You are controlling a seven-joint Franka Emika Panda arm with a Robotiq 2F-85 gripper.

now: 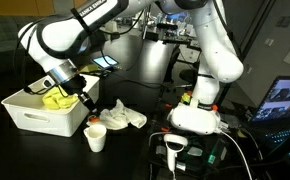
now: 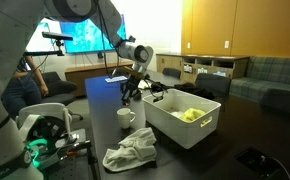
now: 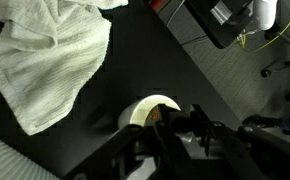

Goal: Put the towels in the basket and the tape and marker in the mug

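The tape (image 3: 150, 112) is gripped in the clenched jaws of the gripper (image 2: 133, 92), which is held above the counter (image 2: 103, 100) just beside the basket (image 2: 180, 136). The yellow towel (image 2: 190, 115) is seen inside the basket (bunched up), while the mug (image 2: 126, 118) and the white towel (image 2: 131, 152) are set on the counter outside the basket, near it.

Basket (image 1: 33, 116) (image 2: 183, 136) and table (image 1: 130, 150) (image 2: 240, 135) appear in both exterior views, from opposite sides; wrist view looks down closely.
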